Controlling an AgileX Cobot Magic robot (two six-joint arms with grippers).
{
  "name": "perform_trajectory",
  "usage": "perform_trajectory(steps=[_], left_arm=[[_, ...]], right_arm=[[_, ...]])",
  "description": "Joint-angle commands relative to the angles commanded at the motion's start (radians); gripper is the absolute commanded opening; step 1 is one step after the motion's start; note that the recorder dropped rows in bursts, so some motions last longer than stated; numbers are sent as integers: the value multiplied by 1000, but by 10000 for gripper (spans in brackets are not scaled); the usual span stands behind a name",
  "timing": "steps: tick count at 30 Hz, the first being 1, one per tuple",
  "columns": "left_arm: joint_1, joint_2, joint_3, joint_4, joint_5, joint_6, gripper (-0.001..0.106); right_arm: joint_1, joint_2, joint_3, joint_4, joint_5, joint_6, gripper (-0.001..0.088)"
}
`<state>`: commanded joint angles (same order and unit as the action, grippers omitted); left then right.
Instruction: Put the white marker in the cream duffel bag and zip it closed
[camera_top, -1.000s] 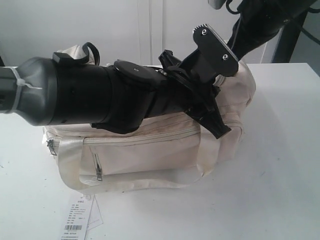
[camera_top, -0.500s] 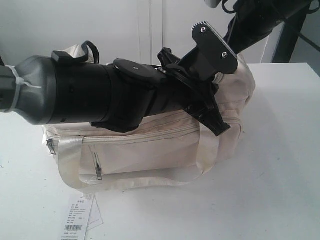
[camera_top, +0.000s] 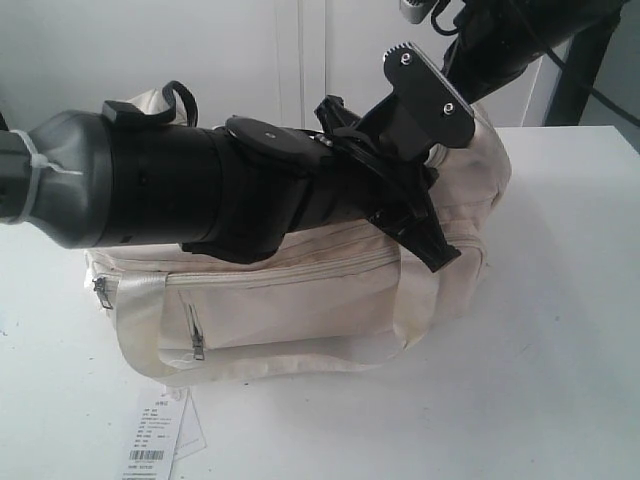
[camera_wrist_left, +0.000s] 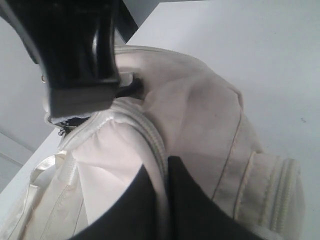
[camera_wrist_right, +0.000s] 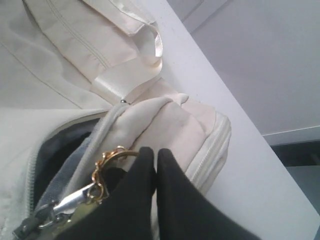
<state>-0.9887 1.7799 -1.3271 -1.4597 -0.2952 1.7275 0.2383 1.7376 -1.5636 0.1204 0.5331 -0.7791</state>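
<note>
I am clamping my left gripper (camera_wrist_left: 159, 167) onto the zip edge of the cream duffel bag (camera_top: 300, 300), bracing it for closure. My right gripper (camera_wrist_right: 155, 151) is pressing fully shut beside the metal pull (camera_wrist_right: 75, 200); I cannot tell whether it is gripping the pull. The white marker is showing in no view.

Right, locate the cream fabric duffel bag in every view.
Exterior view: cream fabric duffel bag mid-frame on the white table.
Left wrist view: its rounded end fills the middle.
Right wrist view: it fills most of the frame, dark-lined opening showing.
Shared landmark: the glossy cream strap handle.
</note>
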Motion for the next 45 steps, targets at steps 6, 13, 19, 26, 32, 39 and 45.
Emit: perform_trajectory(steps=[6, 13, 19, 26, 32, 39, 45], left_arm=[[0, 0, 0, 0, 4, 0, 0], [0, 0, 0, 0, 4, 0, 0], [0, 0, 0, 0, 4, 0, 0], [0, 0, 0, 0, 4, 0, 0], [0, 0, 0, 0, 4, 0, 0], [0, 0, 0, 0, 4, 0, 0], [0, 0, 0, 0, 5, -2, 0]], right_arm=[[0, 11, -22, 22, -64, 25, 0], [0, 25, -22, 22, -82, 25, 0], [0, 43, -22, 22, -116, 27, 0], [0, 69, -22, 22, -163, 27, 0], [0, 99, -22, 22, -206, 39, 0], [0, 104, -22, 26, -292, 87, 0], [0, 119, -22, 23, -329, 87, 0]])
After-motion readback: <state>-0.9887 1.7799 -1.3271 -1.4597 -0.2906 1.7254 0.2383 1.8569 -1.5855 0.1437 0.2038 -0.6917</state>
